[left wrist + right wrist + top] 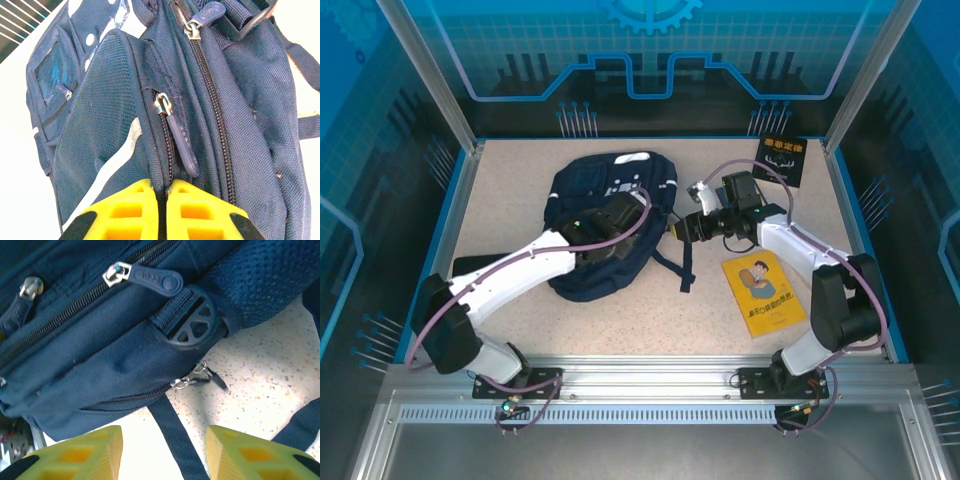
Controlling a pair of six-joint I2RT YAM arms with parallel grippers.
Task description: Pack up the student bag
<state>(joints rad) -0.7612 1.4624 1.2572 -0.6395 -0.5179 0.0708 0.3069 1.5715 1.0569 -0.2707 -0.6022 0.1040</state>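
Student bag (595, 180) lies left of centre on the speckled worktop (510, 190). No brand is legible on it. The zip pull (150, 279) carries only a row of small embossed dots.

Yellow book (763, 292), front right: cartoon figure, one line of Chinese characters, too small to read. Black book (781, 160), back right: yellow characters, also unreadable.

Left arm (520, 270) reaches forward over the bag. Left fingers (145, 205) are pressed together, pinching the fabric seam beside a zip.

Right arm (800, 250) is bent and points left at the bag's side. Right fingers (95, 450) stand apart; a black strap (172, 432) runs between them, ungripped.
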